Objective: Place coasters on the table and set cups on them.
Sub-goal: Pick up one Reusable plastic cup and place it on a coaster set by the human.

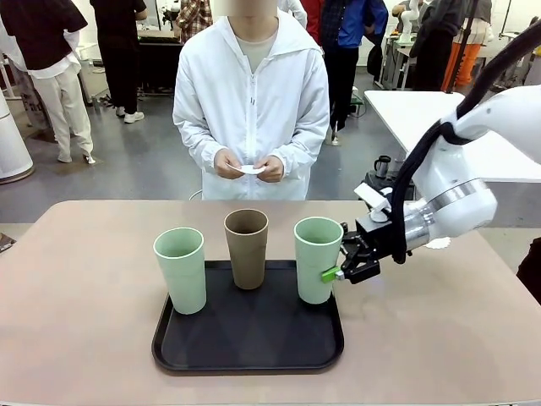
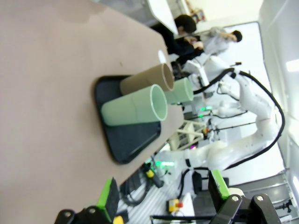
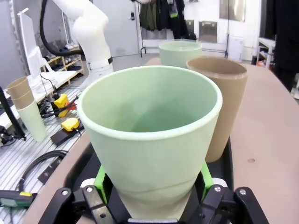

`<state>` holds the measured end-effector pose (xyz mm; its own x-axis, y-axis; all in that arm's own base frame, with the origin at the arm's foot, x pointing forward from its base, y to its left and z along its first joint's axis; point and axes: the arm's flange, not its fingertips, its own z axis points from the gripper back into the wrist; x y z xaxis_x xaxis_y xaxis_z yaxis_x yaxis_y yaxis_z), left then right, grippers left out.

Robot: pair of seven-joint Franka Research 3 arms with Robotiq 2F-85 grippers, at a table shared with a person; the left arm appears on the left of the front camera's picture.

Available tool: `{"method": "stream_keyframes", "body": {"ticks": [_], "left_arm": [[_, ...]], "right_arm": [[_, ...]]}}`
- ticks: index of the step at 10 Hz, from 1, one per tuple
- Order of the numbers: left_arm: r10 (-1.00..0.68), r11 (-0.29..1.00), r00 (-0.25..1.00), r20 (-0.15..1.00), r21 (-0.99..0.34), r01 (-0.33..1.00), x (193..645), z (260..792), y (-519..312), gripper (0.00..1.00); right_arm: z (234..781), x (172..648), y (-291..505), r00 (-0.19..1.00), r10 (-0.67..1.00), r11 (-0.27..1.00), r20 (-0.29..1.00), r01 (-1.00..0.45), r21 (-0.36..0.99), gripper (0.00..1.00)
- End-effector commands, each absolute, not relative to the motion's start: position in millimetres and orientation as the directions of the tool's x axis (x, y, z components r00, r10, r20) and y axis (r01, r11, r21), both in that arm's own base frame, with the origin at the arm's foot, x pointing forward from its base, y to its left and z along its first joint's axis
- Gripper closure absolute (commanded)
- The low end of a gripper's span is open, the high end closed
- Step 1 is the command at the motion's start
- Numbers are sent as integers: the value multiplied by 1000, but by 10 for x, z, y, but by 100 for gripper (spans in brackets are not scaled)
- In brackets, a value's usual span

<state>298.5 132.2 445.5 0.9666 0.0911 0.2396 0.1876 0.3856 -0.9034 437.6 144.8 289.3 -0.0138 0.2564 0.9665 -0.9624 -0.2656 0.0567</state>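
Three cups (image 1: 246,248) stand on the black tray (image 1: 245,348); the right pincer (image 1: 338,271) grips the right-hand green cup (image 1: 317,254) low — the pickup step, likely. One coaster (image 1: 251,169) is in the person's hands (image 1: 228,163), another already on the surface (image 1: 84,296). Next: lift straight up. Left pincer (image 2: 163,190) gapes wide

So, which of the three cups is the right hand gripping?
The right mint cup, at the right end of the tray: the right hand is shut on its lower part. The tan cup in the middle and the left mint cup stand free.
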Motion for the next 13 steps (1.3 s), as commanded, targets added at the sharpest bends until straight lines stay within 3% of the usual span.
{"method": "stream_keyframes", "body": {"ticks": [1,4,7,8,10,11,12,13], "left_arm": [[94,374,963,252,-905,200,2979,4465,1332,0],[94,374,963,252,-905,200,2979,4465,1332,0],[94,374,963,252,-905,200,2979,4465,1332,0],[94,374,963,252,-905,200,2979,4465,1332,0],[94,374,963,252,-905,200,2979,4465,1332,0],[94,374,963,252,-905,200,2979,4465,1332,0],[94,374,963,252,-905,200,2979,4465,1332,0],[94,374,963,252,-905,200,2979,4465,1332,0]], "right_arm": [[3554,4059,1218,-19,229,-209,973,-977,30,100],[4201,3903,965,-40,214,-147,976,-989,-9,100],[4290,3838,945,-7,235,-48,972,-999,4,100],[4393,3908,886,-66,224,-142,972,-989,-34,100],[4393,3908,886,-66,224,-142,972,-989,-34,100],[4373,3893,864,-53,237,-122,970,-992,-25,15],[4316,4004,752,-38,274,-104,961,-994,-10,15],[4277,4221,449,-7,267,-7,964,-1000,-5,15]]}}
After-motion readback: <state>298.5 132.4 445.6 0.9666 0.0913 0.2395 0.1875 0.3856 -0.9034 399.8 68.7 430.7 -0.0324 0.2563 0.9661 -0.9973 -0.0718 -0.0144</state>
